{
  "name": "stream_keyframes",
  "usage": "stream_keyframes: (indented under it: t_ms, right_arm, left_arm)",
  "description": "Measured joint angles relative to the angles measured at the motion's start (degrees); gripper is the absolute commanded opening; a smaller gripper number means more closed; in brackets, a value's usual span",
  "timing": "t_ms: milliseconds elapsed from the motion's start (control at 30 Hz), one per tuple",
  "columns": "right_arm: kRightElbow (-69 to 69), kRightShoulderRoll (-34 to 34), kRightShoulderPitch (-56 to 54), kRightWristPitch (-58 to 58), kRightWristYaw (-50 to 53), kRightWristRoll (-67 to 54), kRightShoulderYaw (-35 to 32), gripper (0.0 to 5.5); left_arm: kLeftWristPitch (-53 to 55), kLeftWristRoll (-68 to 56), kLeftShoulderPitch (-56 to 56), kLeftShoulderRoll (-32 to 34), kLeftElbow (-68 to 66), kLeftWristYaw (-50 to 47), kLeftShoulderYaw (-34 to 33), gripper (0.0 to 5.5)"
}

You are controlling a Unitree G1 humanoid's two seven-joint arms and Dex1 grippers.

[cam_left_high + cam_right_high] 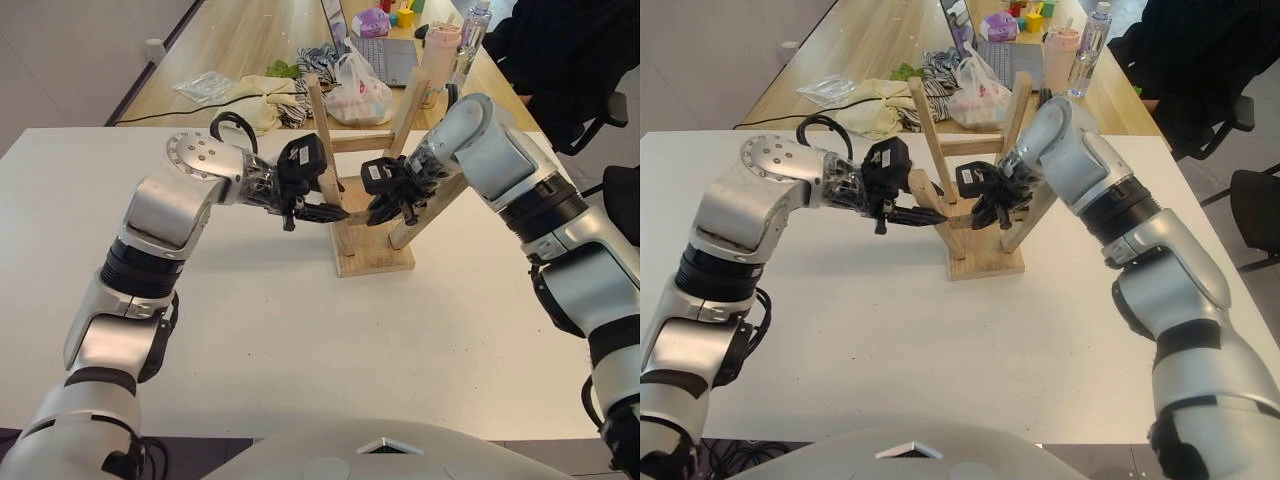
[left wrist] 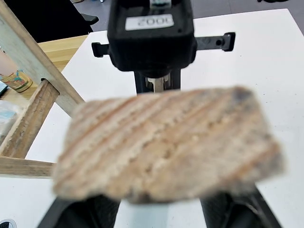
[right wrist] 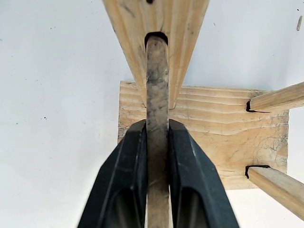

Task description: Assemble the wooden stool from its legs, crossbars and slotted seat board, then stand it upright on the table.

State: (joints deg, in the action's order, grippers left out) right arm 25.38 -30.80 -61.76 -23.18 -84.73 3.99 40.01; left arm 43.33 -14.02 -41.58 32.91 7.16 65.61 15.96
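White table (image 1: 200, 330), seat board (image 1: 375, 262) flat at frame centre | left gripper (image 1: 333, 213) left of centre, clamped on a leg (image 2: 166, 147) | crossbar (image 3: 157, 90) lies left-right between the grippers, tip in that leg's slot | right gripper (image 3: 157, 129) right of centre, clamped on crossbar

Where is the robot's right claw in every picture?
Left eye view: right gripper just right of centre, above the seat board.
Right eye view: near the centre, at the same spot.
Left wrist view: beyond the blurred wood, facing the camera.
Right wrist view: close up, clamped on the crossbar.
Shared landmark: the white table.
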Motion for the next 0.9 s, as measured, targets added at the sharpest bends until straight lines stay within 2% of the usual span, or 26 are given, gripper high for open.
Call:
stream_keyframes:
  t_ms: [267,500,533,600,700,733,900]
  right_arm:
    - [0.3,0.7,-0.1,-0.3,0.1,0.6,0.0,0.39]
    - [-6.5,-2.0,1.9,-5.2,0.8,1.2,0.0,0.39]
    - [-7.9,-2.6,2.4,-6.2,1.3,1.5,0.0,0.39]
    - [-11.4,-3.8,3.5,-8.0,1.9,1.5,-0.1,0.39]
    - [-13.7,-4.0,4.8,-9.6,2.7,1.6,-1.1,0.39]
    - [-14.4,-4.0,5.3,-10.4,3.2,1.6,-1.6,0.77]
    - [-16.3,-2.0,9.9,-15.0,6.3,1.6,-2.5,1.60]
  left_arm:
    - [-1.3,-2.3,2.5,-0.3,0.3,-2.8,-1.5,2.01]
    - [-2.4,-0.8,-2.3,-2.2,-4.0,-1.3,3.2,2.01]
    - [-2.5,-0.3,-3.6,-2.3,-4.9,-0.8,4.3,2.37]
    - [-3.3,1.5,-5.2,-2.8,-7.8,0.4,8.3,2.64]
    - [-5.9,2.8,-6.6,-3.3,-9.6,1.6,9.6,3.08]
    - [-6.7,2.8,-6.8,-3.2,-10.4,2.0,9.7,3.19]
    - [-11.3,2.9,-8.2,-3.7,-15.0,3.2,10.1,3.19]
